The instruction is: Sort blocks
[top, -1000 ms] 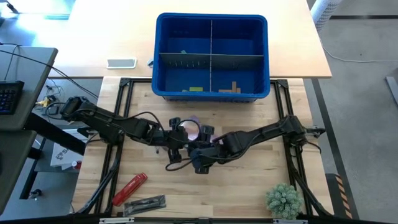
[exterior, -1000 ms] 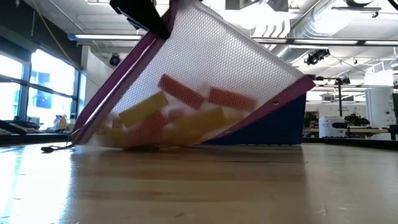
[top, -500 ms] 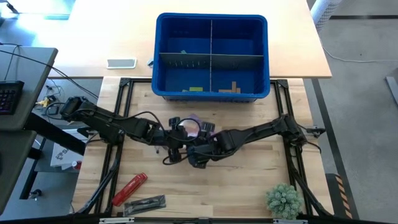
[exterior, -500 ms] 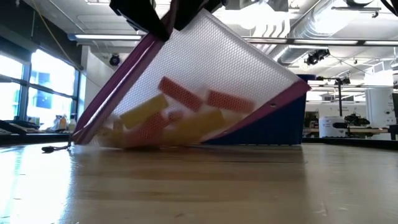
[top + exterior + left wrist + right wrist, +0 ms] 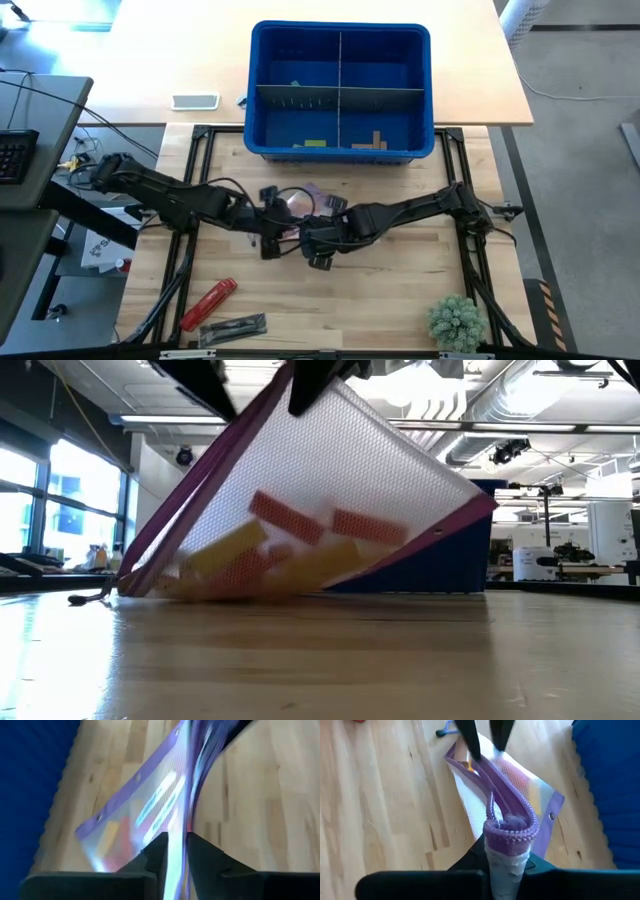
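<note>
Both grippers meet at the table's middle, holding up a mesh pouch [image 5: 330, 490] by its zipper edge. The right gripper [image 5: 506, 851] is clamped shut on the zipper end; the left gripper [image 5: 175, 851] stands slightly parted around the edge. The blocks [image 5: 270, 550] lie heaped in the pouch's low corner, below both grippers, nearer the bin [image 5: 340, 40].

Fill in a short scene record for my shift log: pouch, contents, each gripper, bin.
pouch: clear mesh zip pouch with purple trim, tilted, low edge on the wooden table
contents: small rectangular blocks, yellow and reddish through the mesh, piled at the low end
right gripper: shut on the pouch's zipper end
left gripper: at the pouch's purple edge
bin: blue plastic four-compartment bin, a few blocks in it
</note>
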